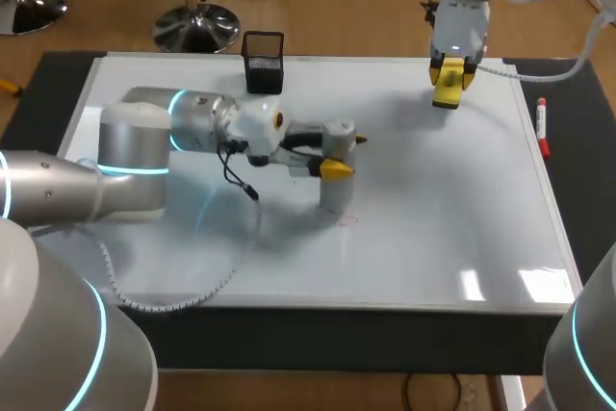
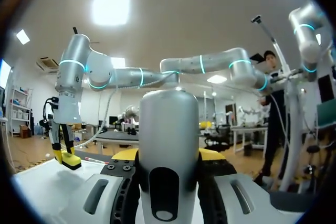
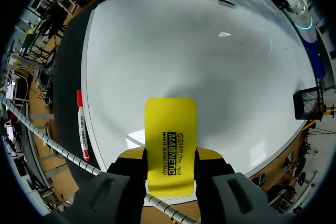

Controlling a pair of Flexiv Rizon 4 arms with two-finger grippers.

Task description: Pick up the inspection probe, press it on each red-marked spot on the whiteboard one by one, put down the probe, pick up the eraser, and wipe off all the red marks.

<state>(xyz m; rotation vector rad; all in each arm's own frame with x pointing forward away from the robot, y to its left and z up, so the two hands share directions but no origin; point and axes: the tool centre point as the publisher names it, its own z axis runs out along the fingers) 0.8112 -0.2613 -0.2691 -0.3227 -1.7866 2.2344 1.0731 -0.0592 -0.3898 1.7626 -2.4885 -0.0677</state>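
1. Near the middle of the whiteboard, we've got the silver probe standing upright, with its lower end down at the board surface.
2. Our left gripper is clamped on that probe. In the left wrist view the yellow fingertips sit tight against its round body, one on each side.
3. Right by the foot of the probe there's a faint reddish mark on the board. It's too faint for us to say anything more about it.
4. Over by the far right corner of the board, our right gripper has the yellow eraser pinched between both fingers, and the eraser sticks out ahead of them.
5. The eraser hangs above the board. We see a soft shadow on the board near it.
6. A red marker lies on the dark mat, just beside the board's right edge and off the board.
7. A black mesh pen cup stands at the board's far edge, well apart from both grippers.
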